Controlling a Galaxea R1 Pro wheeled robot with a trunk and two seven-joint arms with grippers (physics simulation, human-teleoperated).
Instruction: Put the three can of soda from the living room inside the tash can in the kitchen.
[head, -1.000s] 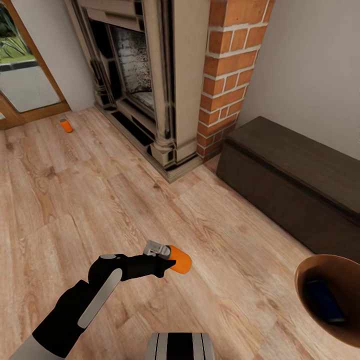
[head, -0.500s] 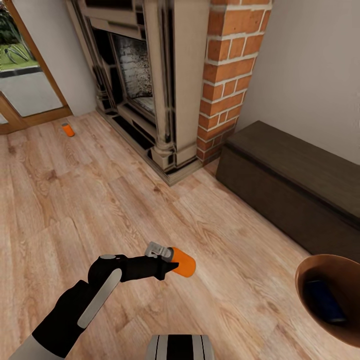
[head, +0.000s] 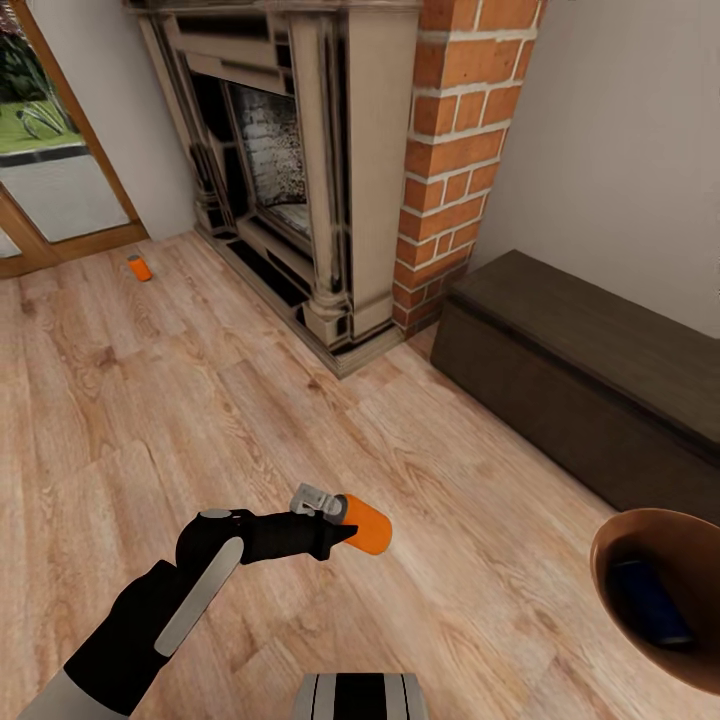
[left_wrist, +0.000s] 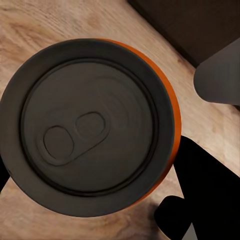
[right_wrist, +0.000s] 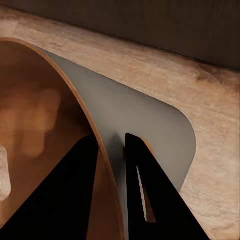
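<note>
Since the earlier frames the whole head view has shifted — the fireplace (head: 300, 170) and the far can sit lower in the picture, a camera move; the held can keeps the same place at the left gripper's tip.

Orange can (head: 364, 523): clenched in the left gripper (head: 338, 520), lying roughly level above the wood floor (head: 150, 400), its body pointing toward 3 o'clock. In the left wrist view its dark round top with the pull-tab (left_wrist: 85, 127) faces the camera, an orange edge showing along one side.

Second orange can (head: 139, 268): on the floor at about 11 o'clock, well apart from the arm, near the wood-framed glass door (head: 50, 170) and in front of the fireplace's left end.

Blue can (head: 648, 598): lying inside the bin (head: 610, 535), which sits at about 4 o'clock at the frame edge, brown inside.

Right gripper (right_wrist: 112, 165): its two dark fingers straddle the bin's wall, one inside and one outside, jaws clamped on the rim; the grey outer face (right_wrist: 145, 135) and a slot near the rim show.

Surroundings — a brick column (head: 460, 130) stands beside the fireplace at 12 to 1 o'clock; a long dark bench (head: 580, 380) runs along the wall at 2 to 3 o'clock.
</note>
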